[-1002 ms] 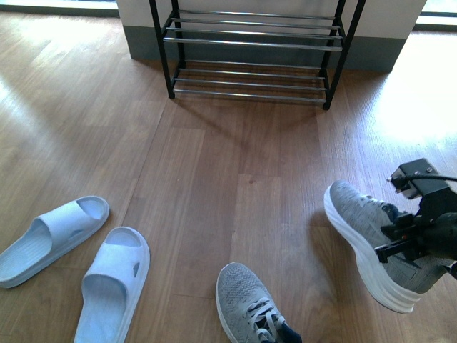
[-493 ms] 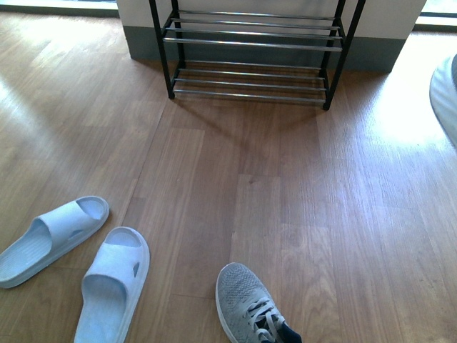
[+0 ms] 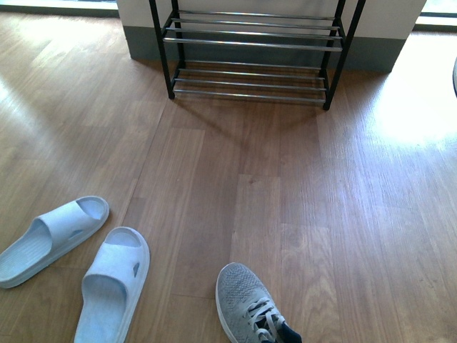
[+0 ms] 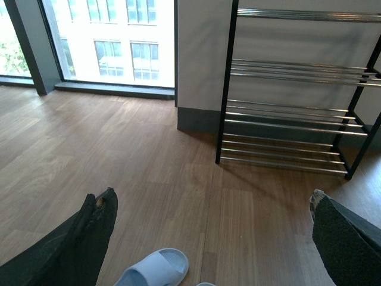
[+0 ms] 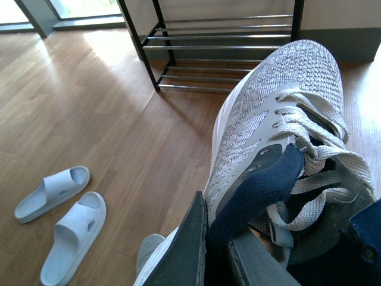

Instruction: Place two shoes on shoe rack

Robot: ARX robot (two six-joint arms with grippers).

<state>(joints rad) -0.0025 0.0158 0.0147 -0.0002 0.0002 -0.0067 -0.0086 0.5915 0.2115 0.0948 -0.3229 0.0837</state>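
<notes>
One grey knit sneaker [image 5: 280,107] hangs in the air, my right gripper [image 5: 217,232] shut on its navy collar beside the laces, toe pointing toward the shoe rack [image 5: 220,42]. The other grey sneaker [image 3: 250,304] lies on the wooden floor at the near edge of the front view, and its toe [image 5: 149,250] shows below the held one. The black rack with chrome bars [image 3: 250,43] stands against the far wall, nothing on its visible bars. My left gripper [image 4: 212,195] is open above bare floor, facing the rack [image 4: 292,113]. Neither arm appears in the front view.
Two pale blue slide slippers [image 3: 53,236] [image 3: 111,286] lie on the floor at the near left; one slipper [image 4: 155,271] shows under the left gripper. A grey skirting and white wall back the rack. A window [image 4: 113,42] stands to its left.
The right gripper has lifted the sneaker up and out of the front view's right side. The sneaker on the floor, the slippers and the rack have not moved.
</notes>
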